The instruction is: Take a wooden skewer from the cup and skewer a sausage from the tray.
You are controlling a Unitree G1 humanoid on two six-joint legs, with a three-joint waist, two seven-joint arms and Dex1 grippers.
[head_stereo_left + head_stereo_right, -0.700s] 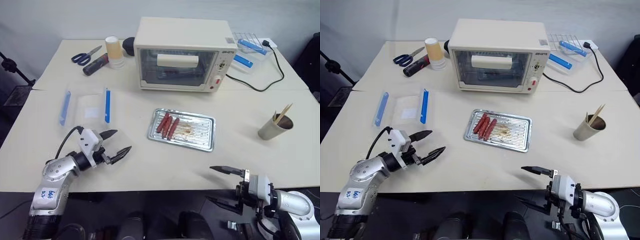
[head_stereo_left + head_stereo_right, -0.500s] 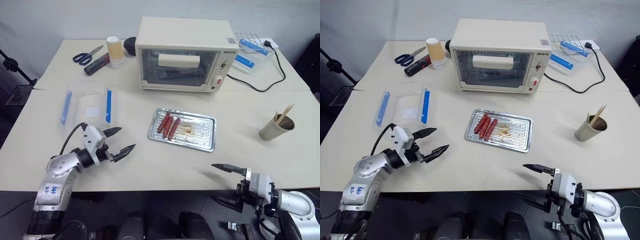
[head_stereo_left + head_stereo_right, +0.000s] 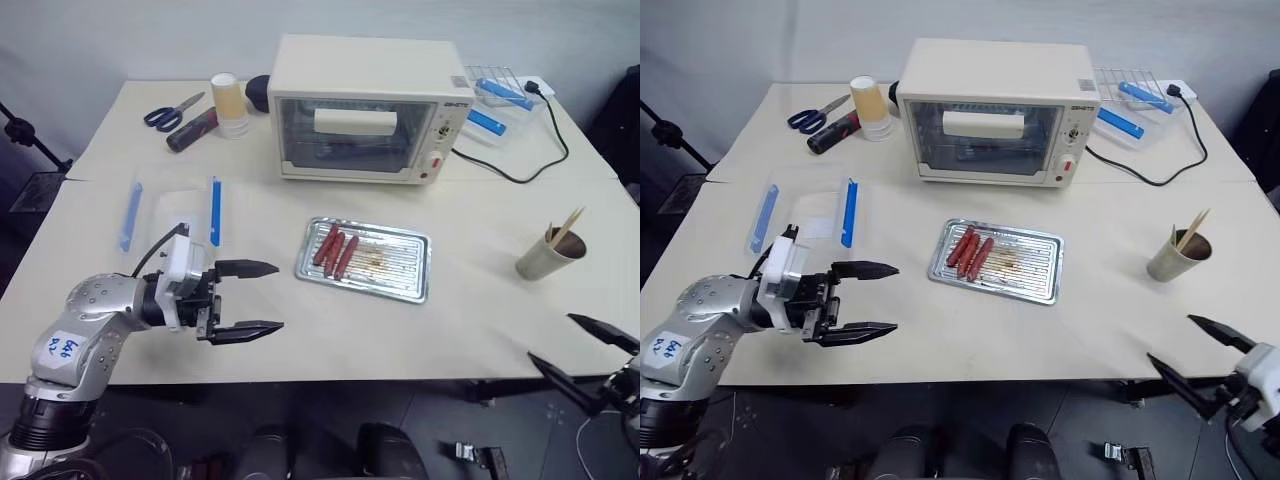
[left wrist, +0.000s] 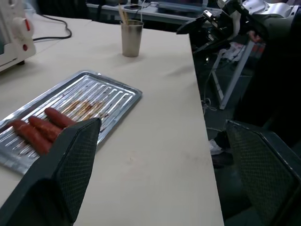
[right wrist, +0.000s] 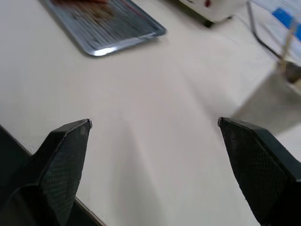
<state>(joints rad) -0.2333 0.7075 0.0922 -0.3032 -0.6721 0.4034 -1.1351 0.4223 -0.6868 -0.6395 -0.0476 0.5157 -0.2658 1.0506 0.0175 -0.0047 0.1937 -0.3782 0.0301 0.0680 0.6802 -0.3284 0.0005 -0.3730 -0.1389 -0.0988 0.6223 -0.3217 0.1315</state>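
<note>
While both grippers stand spread and empty, we find the wooden skewer (image 3: 568, 226) upright in the cup (image 3: 548, 255), nearer the right gripper (image 3: 588, 352), ahead of it.

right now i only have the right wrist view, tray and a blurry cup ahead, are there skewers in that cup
Observer: Yes, a few skewers stand in the cup, leaning toward its far right rim.
Operator: how many sausages on the tray
Observer: Three sausages lie side by side at the left end of the tray.
Operator: where's the left gripper
Observer: The left gripper is open, above the table left of the tray, holding nothing.
Operator: and my right gripper, over the table?
Observer: The right gripper is open at the table's near right edge, nearer than the cup.
</note>
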